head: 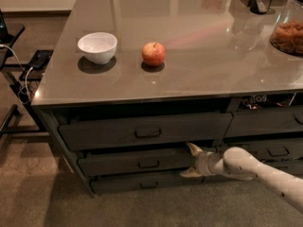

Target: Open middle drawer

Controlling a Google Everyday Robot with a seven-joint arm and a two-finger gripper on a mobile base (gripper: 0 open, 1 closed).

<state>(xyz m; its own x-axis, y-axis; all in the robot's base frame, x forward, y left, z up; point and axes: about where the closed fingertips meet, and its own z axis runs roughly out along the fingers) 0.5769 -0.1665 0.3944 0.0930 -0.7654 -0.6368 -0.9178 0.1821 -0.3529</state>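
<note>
Middle drawer (123, 163) sits low in the bench front, just above the bottom drawer, with the claw (189, 161) spread wide at its right end. Up on the shiny bench (199, 74): white bowl (97, 46), apple (154, 54), and a snack jar (289, 30) further back.

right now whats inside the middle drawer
Only the middle drawer front shows; its inside is hidden behind that front and under the top drawer. The gripper sits at the front's right end.
</note>
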